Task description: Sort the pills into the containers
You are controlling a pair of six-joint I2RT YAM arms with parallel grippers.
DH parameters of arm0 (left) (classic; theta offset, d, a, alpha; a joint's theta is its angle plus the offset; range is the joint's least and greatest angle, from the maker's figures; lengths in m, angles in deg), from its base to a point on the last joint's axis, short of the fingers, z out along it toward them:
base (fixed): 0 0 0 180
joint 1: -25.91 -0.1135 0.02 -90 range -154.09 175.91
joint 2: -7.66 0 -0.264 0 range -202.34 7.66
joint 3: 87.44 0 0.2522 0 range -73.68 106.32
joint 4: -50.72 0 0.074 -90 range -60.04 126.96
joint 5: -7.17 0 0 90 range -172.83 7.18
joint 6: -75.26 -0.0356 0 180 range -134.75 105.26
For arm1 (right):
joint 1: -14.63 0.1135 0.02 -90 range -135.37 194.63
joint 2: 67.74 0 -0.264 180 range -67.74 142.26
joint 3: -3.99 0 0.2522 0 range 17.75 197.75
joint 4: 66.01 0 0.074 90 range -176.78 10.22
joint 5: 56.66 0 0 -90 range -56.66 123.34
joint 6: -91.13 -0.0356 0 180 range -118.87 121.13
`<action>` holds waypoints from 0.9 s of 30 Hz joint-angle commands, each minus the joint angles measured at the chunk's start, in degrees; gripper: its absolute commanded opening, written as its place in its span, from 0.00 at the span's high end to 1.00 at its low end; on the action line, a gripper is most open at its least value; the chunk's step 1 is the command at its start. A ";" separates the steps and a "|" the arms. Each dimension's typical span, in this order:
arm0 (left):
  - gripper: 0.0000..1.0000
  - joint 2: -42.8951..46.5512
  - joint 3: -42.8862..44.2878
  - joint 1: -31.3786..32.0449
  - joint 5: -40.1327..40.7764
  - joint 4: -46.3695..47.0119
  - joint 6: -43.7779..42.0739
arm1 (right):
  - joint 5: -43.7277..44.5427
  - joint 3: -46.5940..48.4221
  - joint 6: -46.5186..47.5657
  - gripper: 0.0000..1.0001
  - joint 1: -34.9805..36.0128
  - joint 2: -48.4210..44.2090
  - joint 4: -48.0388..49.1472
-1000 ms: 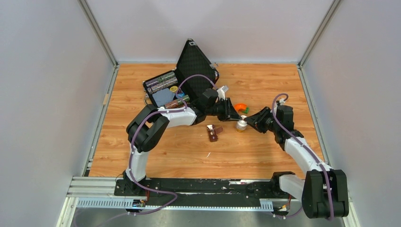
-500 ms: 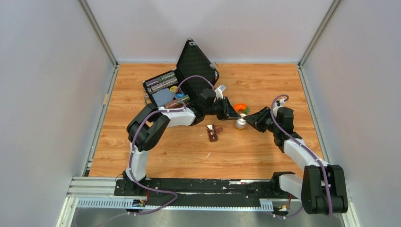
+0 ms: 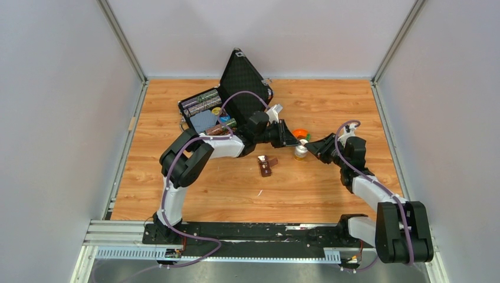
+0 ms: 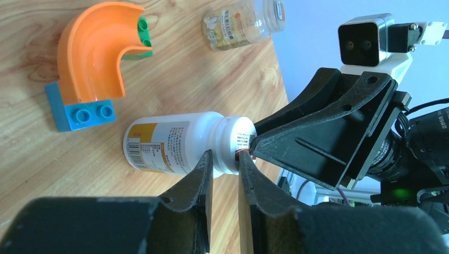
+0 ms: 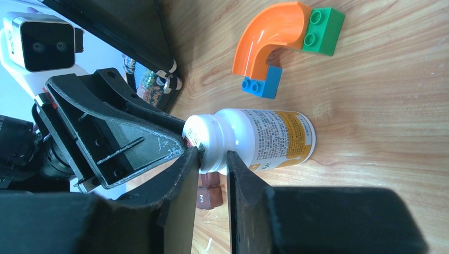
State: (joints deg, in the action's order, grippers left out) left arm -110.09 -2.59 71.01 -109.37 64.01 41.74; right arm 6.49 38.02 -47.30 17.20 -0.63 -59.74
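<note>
A white pill bottle (image 3: pixel 301 152) with an orange label stands upright, cap on, right of centre; it also shows in the left wrist view (image 4: pixel 169 145) and the right wrist view (image 5: pixel 265 138). The dark brown containers (image 3: pixel 266 164) lie on the table to its left, also seen past my right fingers (image 5: pixel 207 197). My left gripper (image 3: pixel 293 142) (image 4: pixel 226 159) is at the cap from the left. Its jaws stand a narrow gap apart. My right gripper (image 3: pixel 312 148) (image 5: pixel 213 159) is at the cap from the right, its jaws a little wider apart. No loose pills show.
An open black case (image 3: pixel 239 88) with small items stands at the back left. An orange curved toy piece with blue and green bricks (image 3: pixel 301 133) (image 4: pixel 95 53) (image 5: pixel 275 32) lies just behind the bottle. A clear jar (image 4: pixel 243 24) stands to the right, under my right arm.
My right gripper has moved in toward the bottle and a little further from the bases. The bottle and my left gripper have shifted slightly the same way.
</note>
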 commanded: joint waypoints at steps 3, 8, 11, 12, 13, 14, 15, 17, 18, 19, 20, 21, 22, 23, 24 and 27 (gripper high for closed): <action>1.00 -5.04 -4.32 4.68 2.06 -5.62 -7.38 | 0.20 -3.02 5.77 1.00 1.63 3.30 -6.43; 1.00 -2.98 -2.62 4.62 1.85 -6.81 -7.91 | -0.31 0.54 4.22 1.00 1.59 1.42 -12.87; 0.87 -0.13 -0.63 4.10 2.70 -9.10 -8.37 | 0.83 4.78 4.71 0.89 1.58 -0.97 -20.31; 0.83 0.54 -0.22 3.89 3.42 -9.55 -8.48 | 1.22 6.25 4.99 0.82 1.58 -1.87 -22.95; 0.79 1.99 0.53 3.53 3.78 -10.46 -9.00 | 1.80 8.03 5.20 0.75 1.62 -2.66 -25.38; 0.77 2.70 0.93 3.30 4.35 -10.84 -9.28 | 2.47 9.59 5.31 0.67 1.57 -3.25 -27.70; 0.71 4.02 1.56 2.79 4.64 -11.61 -9.86 | 2.73 11.42 5.60 0.61 1.59 -3.64 -29.91; 0.64 6.05 2.46 2.08 5.53 -12.98 -11.05 | 3.65 14.51 6.05 0.50 1.57 -4.28 -33.46; 0.62 6.70 2.69 1.87 6.22 -13.47 -11.45 | 3.98 16.00 6.29 0.42 1.56 -4.51 -35.14; 0.55 8.21 2.75 1.53 6.67 -14.45 -12.29 | 3.70 17.11 6.88 0.35 1.62 -4.79 -35.96; 0.51 8.93 2.61 1.38 7.87 -14.90 -12.68 | 3.50 18.06 7.44 0.29 1.60 -5.12 -36.16; 0.46 10.35 2.14 1.08 8.37 -15.75 -13.61 | 3.43 18.91 8.01 0.25 1.60 -5.41 -36.41; 0.44 11.10 1.78 0.97 9.26 -15.95 -14.13 | 3.53 20.07 8.77 0.21 1.58 -5.57 -36.78; 0.40 12.43 0.78 0.69 9.68 -16.50 -14.98 | 3.96 21.05 9.34 0.20 1.56 -5.48 -37.62; 0.37 13.19 0.18 0.56 10.68 -16.98 -15.44 | 4.54 22.22 9.71 0.20 1.61 -5.31 -38.72; 0.35 17.45 -3.31 -0.17 12.35 -17.80 -16.48 | 4.83 25.07 10.73 0.20 1.56 -4.88 -42.04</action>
State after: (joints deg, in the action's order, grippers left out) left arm -100.36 -2.85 71.97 -101.13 48.38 29.29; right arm 9.81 58.35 -39.65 18.62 -4.82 -96.57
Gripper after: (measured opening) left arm 0.640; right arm 0.804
